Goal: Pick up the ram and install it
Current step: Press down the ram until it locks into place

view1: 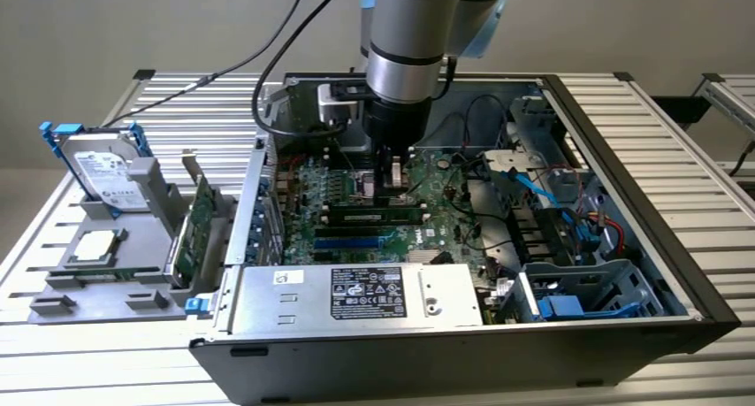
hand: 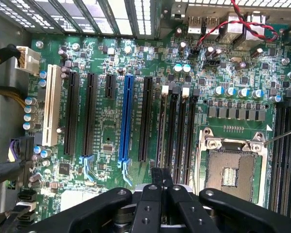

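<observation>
Currently lowered over green motherboard (view1: 390, 203) inside open dark computer case (view1: 660, 273). Jaws (hand: 161, 180) clenched together beside long black memory slots (hand: 177, 126). Nothing visibly grasped.

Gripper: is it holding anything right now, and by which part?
It cannot be told. The gripper is shut just above the black memory slots on the motherboard, but whether anything thin sits between its fingertips is hidden.
</observation>
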Available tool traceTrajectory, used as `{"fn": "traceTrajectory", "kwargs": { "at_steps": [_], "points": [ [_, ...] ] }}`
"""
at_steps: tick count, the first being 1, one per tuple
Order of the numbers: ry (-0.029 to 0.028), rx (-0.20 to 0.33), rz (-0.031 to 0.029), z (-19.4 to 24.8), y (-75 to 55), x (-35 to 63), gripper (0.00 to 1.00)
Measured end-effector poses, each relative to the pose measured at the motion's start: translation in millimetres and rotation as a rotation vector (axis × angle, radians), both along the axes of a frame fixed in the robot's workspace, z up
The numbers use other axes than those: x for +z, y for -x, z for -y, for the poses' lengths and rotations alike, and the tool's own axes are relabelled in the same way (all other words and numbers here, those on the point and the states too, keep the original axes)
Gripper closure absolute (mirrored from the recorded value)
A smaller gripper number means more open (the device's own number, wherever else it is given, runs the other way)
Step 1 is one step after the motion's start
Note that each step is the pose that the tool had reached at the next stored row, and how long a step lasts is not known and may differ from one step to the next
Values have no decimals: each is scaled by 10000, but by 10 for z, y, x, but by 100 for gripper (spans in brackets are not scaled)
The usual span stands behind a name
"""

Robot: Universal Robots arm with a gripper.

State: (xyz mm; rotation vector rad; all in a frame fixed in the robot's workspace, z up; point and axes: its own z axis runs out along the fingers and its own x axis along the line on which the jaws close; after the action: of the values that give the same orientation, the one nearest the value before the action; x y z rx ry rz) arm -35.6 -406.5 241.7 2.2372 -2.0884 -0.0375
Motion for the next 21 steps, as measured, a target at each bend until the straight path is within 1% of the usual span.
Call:
{"fn": "traceTrajectory", "kwargs": {
  "at_steps": [3,11,17,21],
  "points": [
    [-1,1,1,0,0,-5,89],
    [-1,0,1,0,1,-105,89],
    [4,0,0,1,4,-133,89],
    [1,0,0,0,4,-135,89]
  ]
}}
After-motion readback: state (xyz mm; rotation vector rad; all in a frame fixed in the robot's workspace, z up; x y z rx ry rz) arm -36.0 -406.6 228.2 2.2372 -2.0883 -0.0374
